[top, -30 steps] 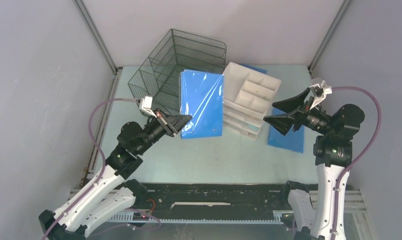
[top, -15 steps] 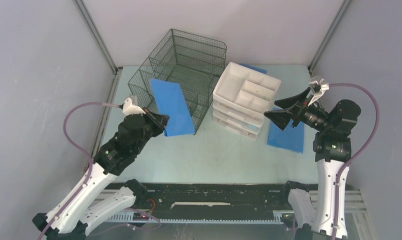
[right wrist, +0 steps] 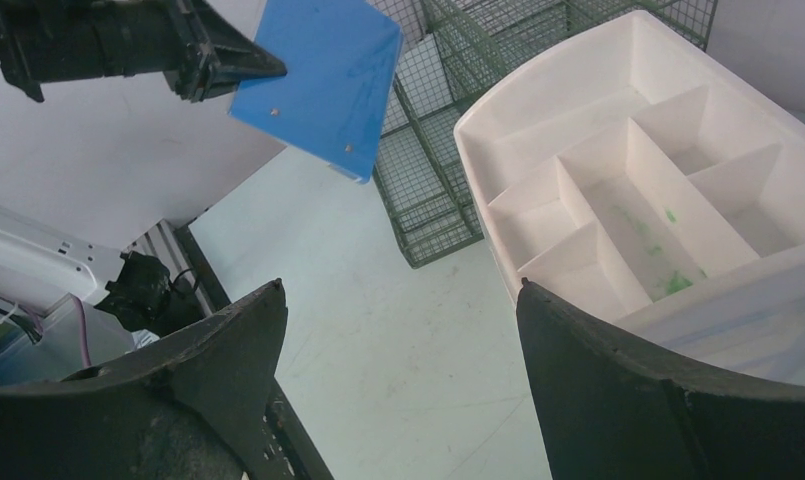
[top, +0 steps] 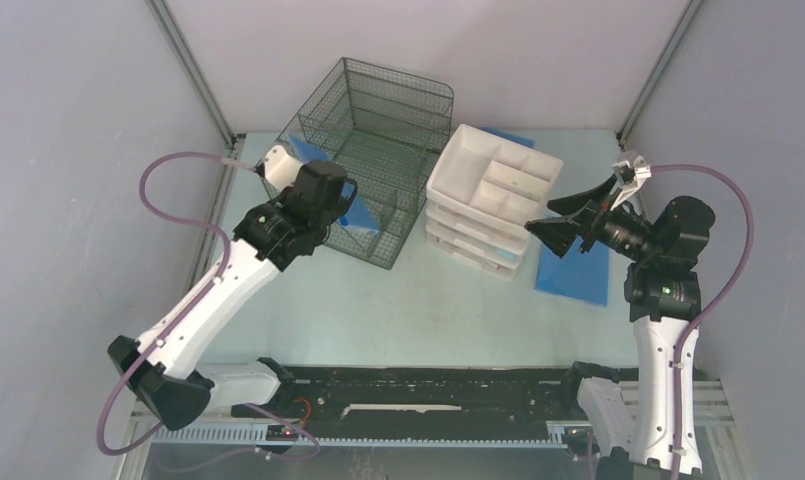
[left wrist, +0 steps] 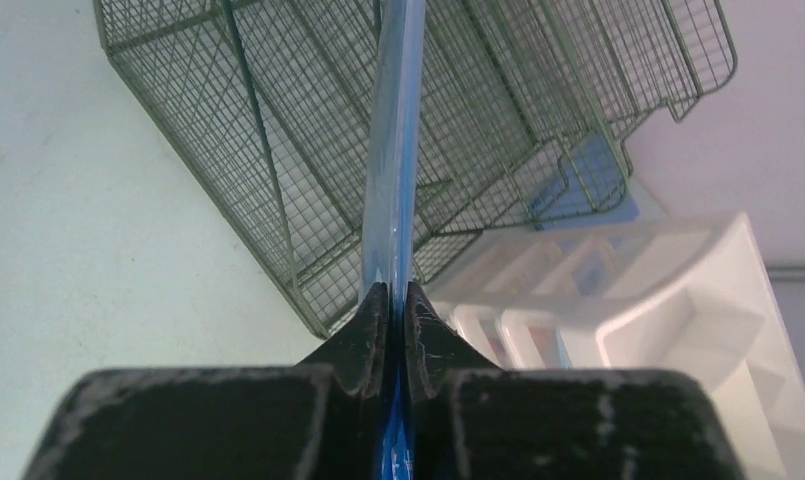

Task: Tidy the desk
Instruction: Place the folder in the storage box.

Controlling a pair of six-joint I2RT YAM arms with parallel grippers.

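The desk (top: 428,310) is a pale mint-green top. My left gripper (top: 338,205) is shut on a blue folder (top: 351,216) and holds it raised at the front left of the dark wire-mesh organizer (top: 378,120). In the left wrist view the folder (left wrist: 393,150) shows edge-on between the jaws (left wrist: 393,290), reaching toward the mesh. The right wrist view shows the folder's flat face (right wrist: 318,75). My right gripper (top: 540,216) is open and empty above the desk beside the white drawer unit (top: 493,195).
A second blue folder (top: 578,270) lies flat on the desk right of the drawer unit, under my right gripper. Another blue sheet (top: 508,137) shows behind the unit. Grey walls close in the back and sides. A black rail (top: 428,385) runs along the front.
My left arm has swung the blue folder left and back, from in front of the drawer unit to the mesh organizer, turning it edge-on. My right gripper has barely moved.
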